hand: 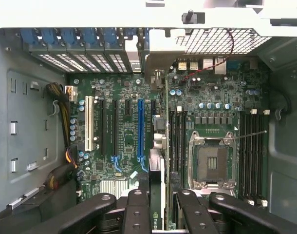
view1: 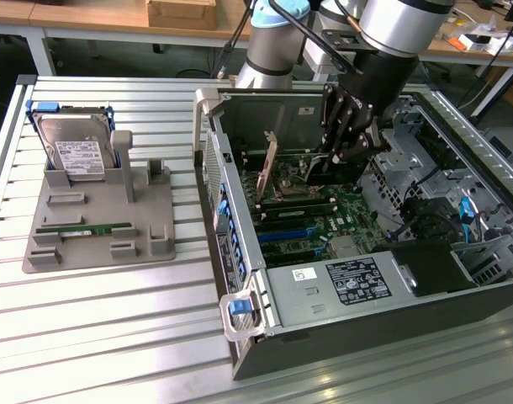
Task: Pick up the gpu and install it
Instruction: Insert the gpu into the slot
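Install step in hand. Gripper (hand: 158,207) partly closed on the gpu (hand: 164,146), held on edge inside the open case (view1: 240,337), above the motherboard (view1: 341,223), just right of the blue slot (hand: 140,129). Card not yet seated; calls for aligning edge with slot, bracket toward the rear, then pressing down evenly.

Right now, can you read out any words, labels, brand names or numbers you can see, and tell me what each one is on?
"nVIDIA" with its logo: on the gpu, standing edge-on between the pincer fingers.
Large sticker on the power supply: printed lines and marks, too small to read.
Small white sticker beside it: unreadable.
White label on the hard drive: text too small to read.
Memory stick sticker: unreadable.
Motherboard markings: too small to read.
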Controlling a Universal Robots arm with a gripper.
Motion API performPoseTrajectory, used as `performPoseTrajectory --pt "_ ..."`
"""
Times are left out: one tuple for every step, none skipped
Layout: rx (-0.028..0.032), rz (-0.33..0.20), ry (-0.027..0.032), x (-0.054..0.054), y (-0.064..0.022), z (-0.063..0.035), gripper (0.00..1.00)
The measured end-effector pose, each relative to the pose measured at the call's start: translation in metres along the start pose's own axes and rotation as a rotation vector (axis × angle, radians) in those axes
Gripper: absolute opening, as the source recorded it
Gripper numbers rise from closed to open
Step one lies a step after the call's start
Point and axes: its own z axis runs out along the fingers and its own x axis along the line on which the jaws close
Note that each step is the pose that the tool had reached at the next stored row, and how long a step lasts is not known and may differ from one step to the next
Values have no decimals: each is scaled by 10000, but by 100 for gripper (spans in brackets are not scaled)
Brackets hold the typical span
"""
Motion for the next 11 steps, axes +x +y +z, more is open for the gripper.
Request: performPoseTrajectory --pt "0 -1 -1 0 0 3 26" --pt "0 0 0 0 0 4 26" --pt "0 -1 0 0 0 6 26" --pt "0 -1 0 0 0 9 26" --pt "0 -2 1 0 -1 15 26" --pt "0 -2 0 0 -1 19 26" --pt "0 -2 0 0 -1 22 26" --pt "0 -3 0 0 -1 25 26" --pt "0 -3 0 0 -1 27 26" --pt "0 -4 0 0 -2 29 26" --pt "0 -4 0 0 -2 33 26"
